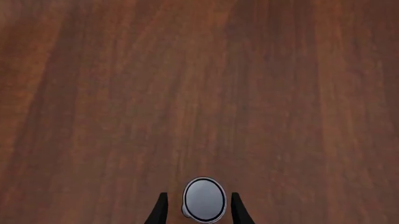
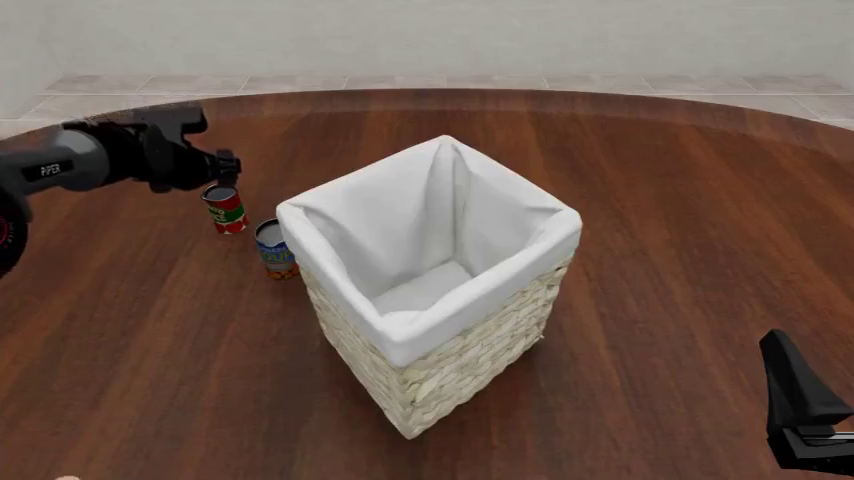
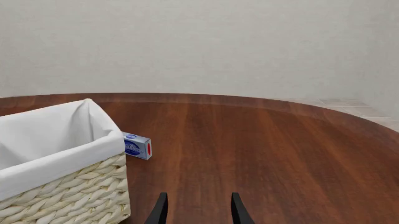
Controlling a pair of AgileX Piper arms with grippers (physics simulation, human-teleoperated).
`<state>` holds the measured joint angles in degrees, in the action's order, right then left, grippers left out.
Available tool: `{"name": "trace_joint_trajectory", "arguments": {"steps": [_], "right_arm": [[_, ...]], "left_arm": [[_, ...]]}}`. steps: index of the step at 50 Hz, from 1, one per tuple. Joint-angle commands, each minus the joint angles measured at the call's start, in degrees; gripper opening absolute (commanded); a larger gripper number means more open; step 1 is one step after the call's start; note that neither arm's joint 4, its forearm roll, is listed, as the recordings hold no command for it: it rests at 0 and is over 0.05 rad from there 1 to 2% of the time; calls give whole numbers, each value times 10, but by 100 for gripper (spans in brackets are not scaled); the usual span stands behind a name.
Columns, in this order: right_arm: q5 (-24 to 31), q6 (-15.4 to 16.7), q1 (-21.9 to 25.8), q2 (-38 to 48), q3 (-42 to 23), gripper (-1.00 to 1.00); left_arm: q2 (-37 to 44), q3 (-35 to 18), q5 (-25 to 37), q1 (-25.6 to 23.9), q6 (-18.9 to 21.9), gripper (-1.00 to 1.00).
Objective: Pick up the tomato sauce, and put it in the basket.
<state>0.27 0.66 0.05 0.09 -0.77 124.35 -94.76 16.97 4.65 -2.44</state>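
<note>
I am working in a simulated tabletop scene, not a furnished room. Everything renders flat and clean, with no clutter. Under my arms is a large round wooden table (image 2: 641, 200) with a dark reddish grain that fills most of what I see. Past its far edge runs a strip of pale tiled floor (image 2: 441, 84), and behind that a plain off-white wall (image 3: 206, 42) with no windows, shelves or fittings. The few goods set out are grocery-like: a lined wicker basket (image 2: 447, 365), two small tins and a little box, hinting at a household setting.
</note>
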Motion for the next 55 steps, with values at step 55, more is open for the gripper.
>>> {"name": "trace_joint_trajectory", "arguments": {"steps": [55], "right_arm": [[0, 0, 0, 0, 0, 100]], "left_arm": [[102, -29, -9, -14, -15, 100]]}}
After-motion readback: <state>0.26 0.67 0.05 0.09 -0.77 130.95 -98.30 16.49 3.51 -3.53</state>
